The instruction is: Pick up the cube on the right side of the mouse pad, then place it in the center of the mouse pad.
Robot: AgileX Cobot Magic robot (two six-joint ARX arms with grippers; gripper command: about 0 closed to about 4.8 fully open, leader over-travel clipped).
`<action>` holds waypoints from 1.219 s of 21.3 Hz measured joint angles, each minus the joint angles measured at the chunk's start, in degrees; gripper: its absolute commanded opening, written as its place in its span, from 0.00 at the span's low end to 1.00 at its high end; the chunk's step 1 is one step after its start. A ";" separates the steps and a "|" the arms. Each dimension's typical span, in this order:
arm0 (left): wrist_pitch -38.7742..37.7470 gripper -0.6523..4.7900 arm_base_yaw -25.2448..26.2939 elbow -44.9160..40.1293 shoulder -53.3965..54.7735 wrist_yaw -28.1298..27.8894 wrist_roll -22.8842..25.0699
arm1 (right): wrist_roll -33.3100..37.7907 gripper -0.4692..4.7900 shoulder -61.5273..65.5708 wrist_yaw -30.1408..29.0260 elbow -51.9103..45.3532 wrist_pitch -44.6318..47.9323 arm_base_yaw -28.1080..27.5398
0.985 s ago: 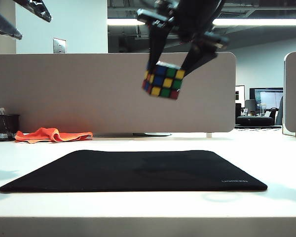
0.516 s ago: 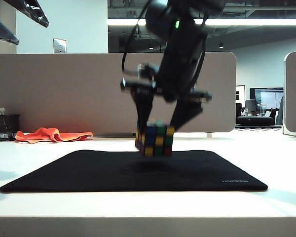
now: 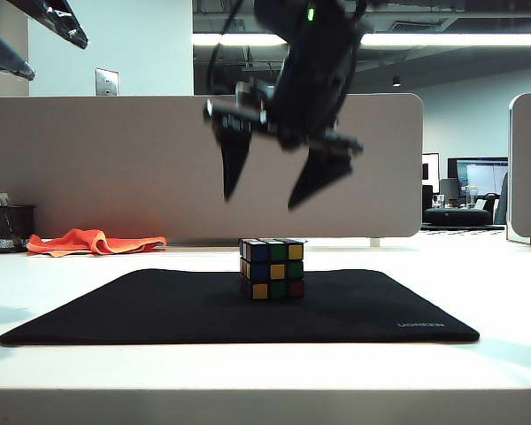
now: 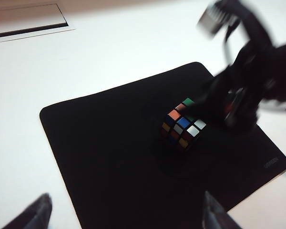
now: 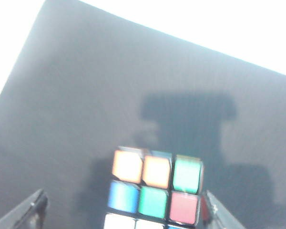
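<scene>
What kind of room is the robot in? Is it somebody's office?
Probably an office. A white desk stands before a grey partition. A pen cup sits at its edge, and computer monitors show farther back under long ceiling lights.

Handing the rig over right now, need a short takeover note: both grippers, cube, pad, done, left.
Right gripper: open, empty, hanging above the scrambled multicoloured puzzle cube, clear of it.
Left gripper: open, empty, off to the left side, looking down at the pad.
Cube: resting flat near the middle of the large thin black rectangular mouse pad, nothing touching it.
Done: cube picked, carried, released on the pad.
Left: pull the right arm away; probably nothing more, unless the centring needs a check.
</scene>
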 measured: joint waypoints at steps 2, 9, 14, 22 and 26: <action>0.04 0.42 0.00 0.00 -0.02 -0.09 0.00 | 0.00 0.54 -4.09 2.08 1.60 0.07 -0.74; 2.73 0.14 0.00 0.00 -0.13 -0.15 0.04 | -1.09 0.16 -12.41 7.15 1.33 -11.02 -12.98; 2.58 0.11 0.02 0.00 -0.44 -5.95 -0.02 | -1.25 0.10 -20.13 7.52 1.36 -12.39 -21.00; 0.33 0.11 0.00 -0.33 -9.51 -12.24 -2.29 | -3.72 0.09 -36.85 7.69 -10.36 -7.32 -23.54; 0.31 0.11 0.00 -3.72 -17.62 -12.50 -2.56 | -4.63 0.09 -51.21 8.52 -24.68 0.46 -23.54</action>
